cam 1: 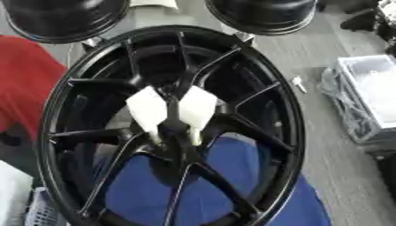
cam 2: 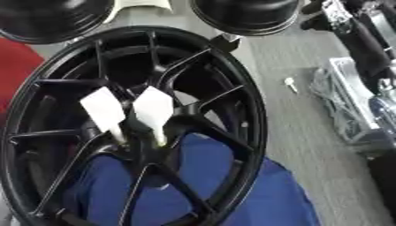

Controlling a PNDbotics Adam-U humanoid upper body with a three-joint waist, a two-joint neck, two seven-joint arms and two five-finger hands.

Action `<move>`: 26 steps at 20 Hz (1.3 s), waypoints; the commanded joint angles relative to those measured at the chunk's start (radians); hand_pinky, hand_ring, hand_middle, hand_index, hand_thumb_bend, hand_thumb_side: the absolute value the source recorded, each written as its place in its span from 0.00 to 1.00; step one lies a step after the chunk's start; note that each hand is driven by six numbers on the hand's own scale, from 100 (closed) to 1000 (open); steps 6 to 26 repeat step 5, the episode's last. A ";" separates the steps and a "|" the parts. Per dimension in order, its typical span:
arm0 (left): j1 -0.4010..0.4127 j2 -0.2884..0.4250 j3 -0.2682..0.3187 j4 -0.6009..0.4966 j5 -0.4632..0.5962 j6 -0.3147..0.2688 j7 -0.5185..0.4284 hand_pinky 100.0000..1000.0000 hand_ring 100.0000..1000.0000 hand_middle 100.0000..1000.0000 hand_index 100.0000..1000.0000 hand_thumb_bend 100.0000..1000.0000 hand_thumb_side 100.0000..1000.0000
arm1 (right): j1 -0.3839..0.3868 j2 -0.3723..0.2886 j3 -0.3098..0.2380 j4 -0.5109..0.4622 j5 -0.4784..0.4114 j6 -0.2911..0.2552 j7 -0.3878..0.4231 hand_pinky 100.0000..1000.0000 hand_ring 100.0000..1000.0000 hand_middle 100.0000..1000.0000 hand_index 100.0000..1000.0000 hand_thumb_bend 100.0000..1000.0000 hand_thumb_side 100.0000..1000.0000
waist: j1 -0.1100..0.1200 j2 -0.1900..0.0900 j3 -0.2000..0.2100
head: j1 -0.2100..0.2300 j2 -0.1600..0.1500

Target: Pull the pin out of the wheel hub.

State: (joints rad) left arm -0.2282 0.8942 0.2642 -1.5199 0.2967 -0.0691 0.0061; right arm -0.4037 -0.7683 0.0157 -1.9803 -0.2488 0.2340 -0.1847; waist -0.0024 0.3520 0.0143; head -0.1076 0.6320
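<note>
Black multi-spoke wheel (cam 1: 166, 128) fills the view, over blue cloth (cam 1: 209, 185) (red fabric (cam 1: 23, 84) at left). Two white pins (cam 1: 147, 110) (cam 1: 197, 110) sit side by side in the hub (cam 1: 176, 128), wide heads up. Small white piece (cam 2: 290, 84) lies right of the rim; only the right hand visible.

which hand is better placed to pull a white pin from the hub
Probably the right: only its arm shows, upper right beside the wheel, well off the white pins. The left is unseen.

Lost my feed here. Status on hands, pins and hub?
Only the right hand in view. Two white pins seated in the black wheel hub, untouched. Nothing blocking them.
</note>
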 commanded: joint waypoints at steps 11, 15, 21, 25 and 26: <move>-0.025 -0.077 -0.055 -0.321 0.148 0.089 0.269 0.79 0.67 0.60 0.71 0.25 0.55 | -0.027 -0.017 -0.012 -0.020 -0.006 -0.008 -0.004 0.82 0.65 0.64 0.77 0.00 0.76 | -0.010 -0.016 -0.006 | 0.018 0.004; -0.025 -0.077 -0.055 -0.321 0.148 0.089 0.269 0.79 0.67 0.60 0.71 0.25 0.55 | -0.027 -0.017 -0.012 -0.020 -0.006 -0.008 -0.004 0.82 0.65 0.64 0.77 0.00 0.76 | -0.010 -0.016 -0.006 | 0.018 0.004; -0.025 -0.077 -0.055 -0.321 0.148 0.089 0.269 0.79 0.67 0.60 0.71 0.25 0.55 | -0.027 -0.017 -0.012 -0.020 -0.006 -0.008 -0.004 0.82 0.65 0.64 0.77 0.00 0.76 | -0.010 -0.016 -0.006 | 0.018 0.004; -0.025 -0.077 -0.055 -0.321 0.148 0.089 0.269 0.79 0.67 0.60 0.71 0.25 0.55 | -0.027 -0.017 -0.012 -0.020 -0.006 -0.008 -0.004 0.82 0.65 0.64 0.77 0.00 0.76 | -0.010 -0.016 -0.006 | 0.018 0.004; -0.025 -0.077 -0.055 -0.321 0.148 0.089 0.269 0.79 0.67 0.60 0.71 0.25 0.55 | -0.027 -0.017 -0.012 -0.020 -0.006 -0.008 -0.004 0.82 0.65 0.64 0.77 0.00 0.76 | -0.010 -0.016 -0.006 | 0.018 0.004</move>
